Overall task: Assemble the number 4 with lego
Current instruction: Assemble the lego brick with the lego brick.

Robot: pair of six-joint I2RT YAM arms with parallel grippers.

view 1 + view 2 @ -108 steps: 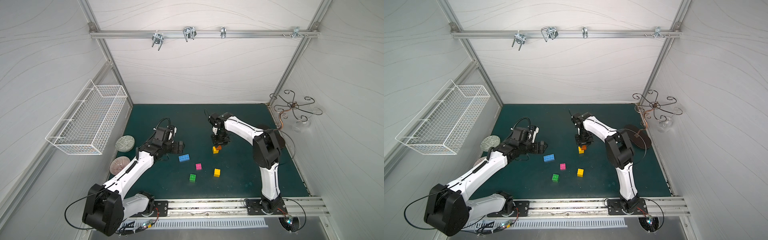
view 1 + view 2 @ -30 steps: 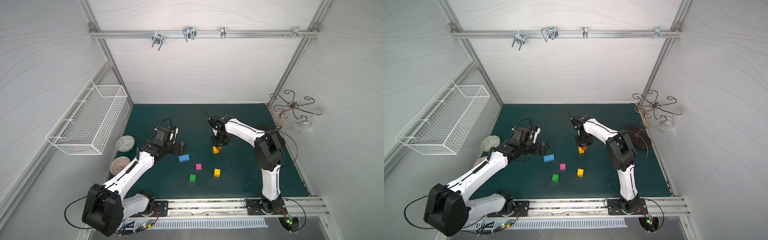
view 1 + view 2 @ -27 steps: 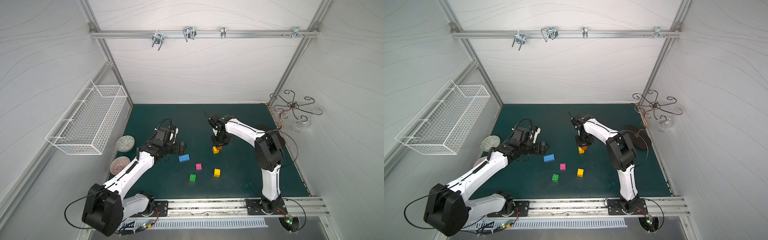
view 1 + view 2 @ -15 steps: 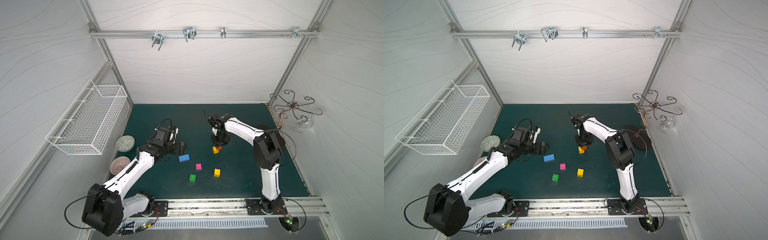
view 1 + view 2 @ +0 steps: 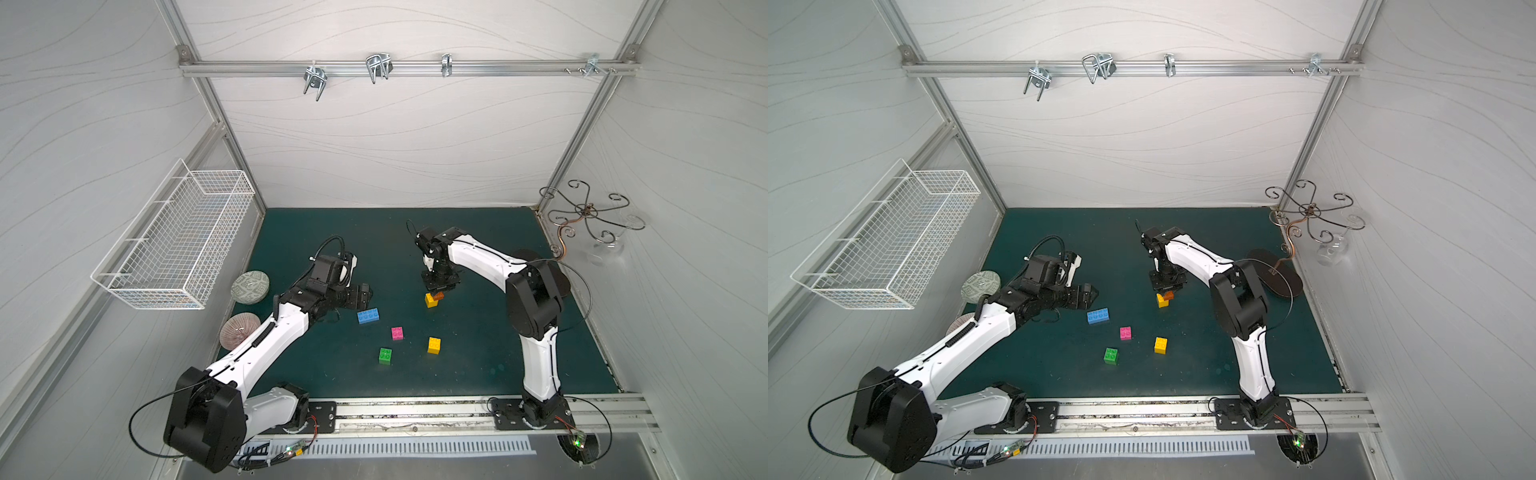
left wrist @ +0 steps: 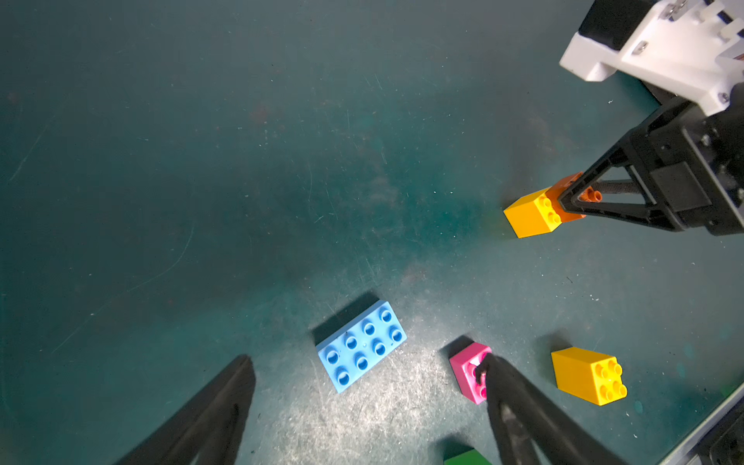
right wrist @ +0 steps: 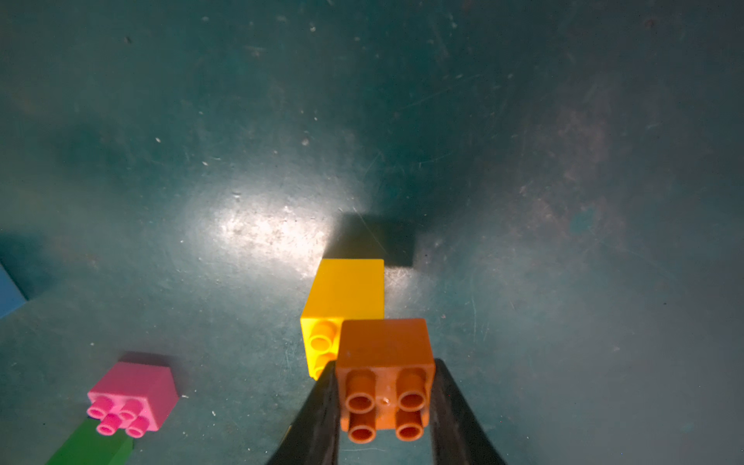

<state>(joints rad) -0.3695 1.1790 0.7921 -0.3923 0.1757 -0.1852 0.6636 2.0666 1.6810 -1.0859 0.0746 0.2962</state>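
Six small lego bricks lie on a dark green mat (image 5: 478, 365), and no figure of a four is built yet. The right gripper (image 7: 382, 386) is clamped on the orange brick (image 7: 384, 346), its two black fingers pressing the brick's opposite flat walls while the studs face the wrist camera. The orange brick sits against the studded face of a yellow brick (image 7: 346, 290) standing upright. It is offset, so two yellow studs show uncovered, and it cannot be told whether the pair is locked together. The left gripper (image 6: 364, 358) hangs empty with its jaws spread wide above the longer blue brick (image 6: 361, 346), one fingertip in front of the pink brick (image 6: 467, 370). A second yellow brick (image 6: 587, 376) lies near the pink one, and the green brick (image 5: 385, 356) is close by, all of them apart from one another. The bricks look light, hard and rigid, with glossy walls that could slip in a loose pinch. A hold across two flat side walls, leaving the studs and hollow underside free, seems soundest. Joining probably needs square alignment and a firm push. No brand, label or writing can be read anywhere.
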